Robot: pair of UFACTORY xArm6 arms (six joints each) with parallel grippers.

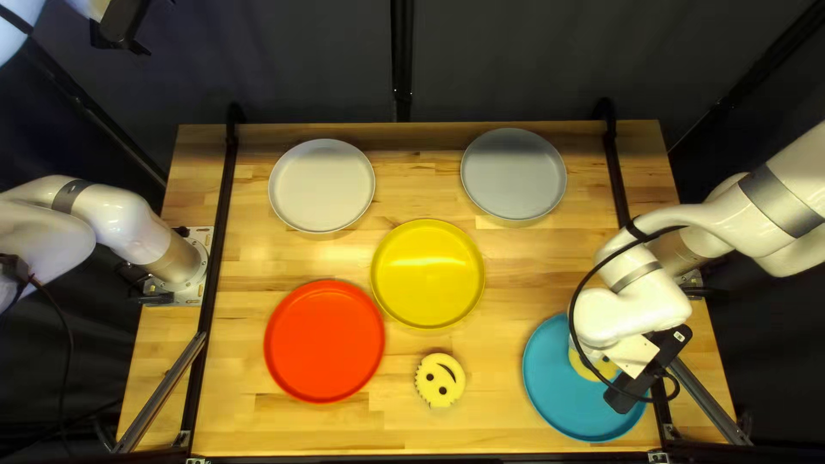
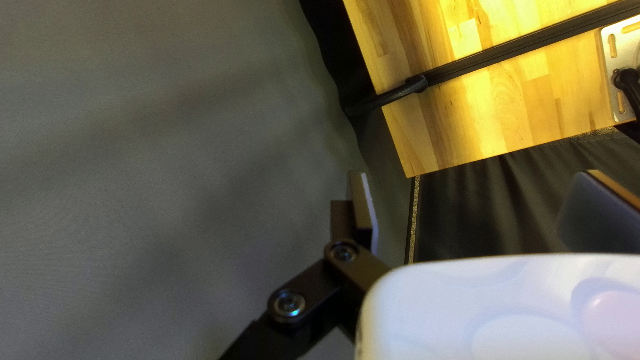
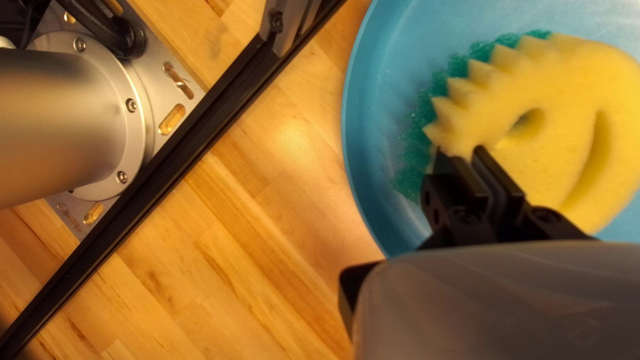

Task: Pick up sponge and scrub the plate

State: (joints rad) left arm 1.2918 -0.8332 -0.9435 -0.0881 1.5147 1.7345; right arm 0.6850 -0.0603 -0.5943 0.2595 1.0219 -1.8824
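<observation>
Right gripper is holding the smiley scrub sponge over the blue plate; scrubbing is remaining to be confirmed

The right gripper (image 3: 460,152) is pinching the smiley scrub sponge (image 3: 580,73) at its edge, one black finger sitting at the outer side and the other pressing in on the yellow face, with only a narrow gap between them. The sponge is lying inside the rim of the blue plate (image 1: 559,417), its yellow side facing the camera and its green scouring layer showing from beneath, along the spiky hair. Whether that layer is bearing firmly on the plate, I am not able to tell.

Farther out, a second smiley sponge (image 1: 440,380) is resting on the wooden table (image 1: 490,421), between the blue plate and the red plate (image 1: 324,342). The yellow plate (image 1: 428,273) is sitting beyond it, and the white plate (image 1: 321,186) and grey plate (image 1: 513,174) are lying nearer the far edge. The left gripper (image 2: 475,187) is hanging with its fingers wide apart, off beyond the table, and is taking no part.

As for progress, the pickup is looking done and the sponge is seeming placed for work. The scrubbing itself is either just starting or under way; no stroke is showing. Rubbing across the blue plate, then probably releasing the sponge, is what I am judging to be left
</observation>
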